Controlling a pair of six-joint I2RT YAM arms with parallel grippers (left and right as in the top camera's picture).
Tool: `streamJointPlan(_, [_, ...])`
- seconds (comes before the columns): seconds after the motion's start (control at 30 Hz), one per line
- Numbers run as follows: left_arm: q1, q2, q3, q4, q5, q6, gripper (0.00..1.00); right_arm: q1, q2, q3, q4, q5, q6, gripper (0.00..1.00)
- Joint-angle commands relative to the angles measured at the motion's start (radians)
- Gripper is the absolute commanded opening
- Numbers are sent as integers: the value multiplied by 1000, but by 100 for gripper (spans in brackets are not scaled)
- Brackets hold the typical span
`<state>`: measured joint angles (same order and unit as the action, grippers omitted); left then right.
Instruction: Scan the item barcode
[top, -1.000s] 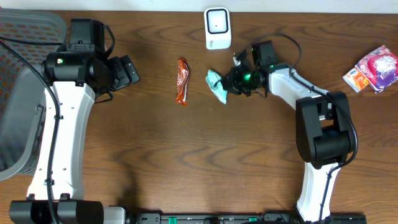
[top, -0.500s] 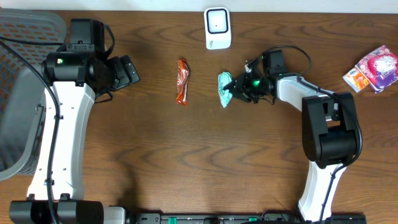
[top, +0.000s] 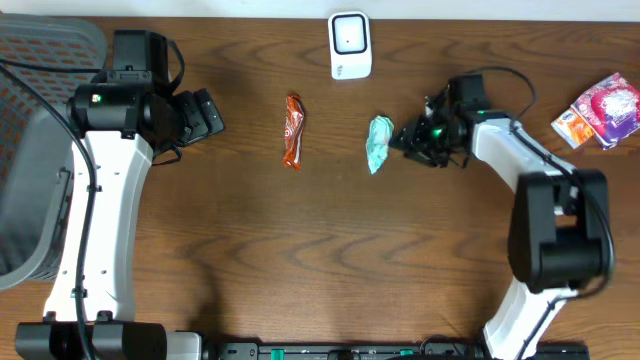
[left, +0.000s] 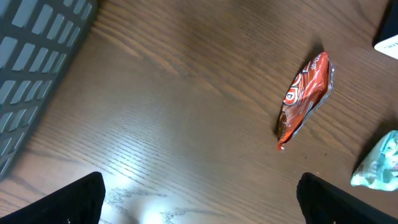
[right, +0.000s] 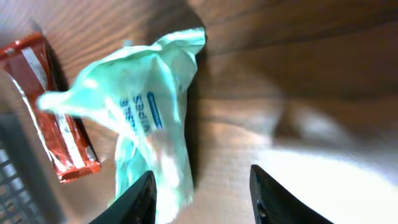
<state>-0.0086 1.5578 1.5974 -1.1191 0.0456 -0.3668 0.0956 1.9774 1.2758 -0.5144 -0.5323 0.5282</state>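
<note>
The item, a teal wipes packet, lies on the wooden table below the white barcode scanner. My right gripper is just to its right, open, and neither finger clamps it. In the right wrist view the packet lies ahead, reaching down past the left finger, and my right gripper has mostly bare table between its jaws. My left gripper hovers wide open at the left, holding nothing. Its own camera shows my left gripper over bare wood.
A red snack bar lies left of the packet, also seen as the red bar from the left wrist. A grey mesh basket stands at the far left. Colourful snack packs sit at the far right edge.
My right gripper carried the teal packet to the right, then opened and drew back, leaving the packet on the table. The left arm has not moved.
</note>
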Motion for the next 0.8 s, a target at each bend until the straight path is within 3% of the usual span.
streamJointPlan(0.0, [2, -11, 8, -3, -9, -5, 98, 15, -114, 0, -34, 126, -47, 44])
streamJointPlan(0.37, [2, -11, 8, -3, -9, -5, 98, 145, -185, 0, 43, 203, -144, 55])
streamJointPlan(0.47, [2, -11, 8, -3, -9, -5, 98, 208, -185, 0, 66, 320, -139, 66])
streamJointPlan(0.67, [2, -11, 8, -3, -9, -5, 98, 276, -184, 0, 101, 426, -109, 69])
streamJointPlan(0.77, [2, -11, 8, -3, -9, -5, 98, 301, -184, 0, 124, 426, -165, 69])
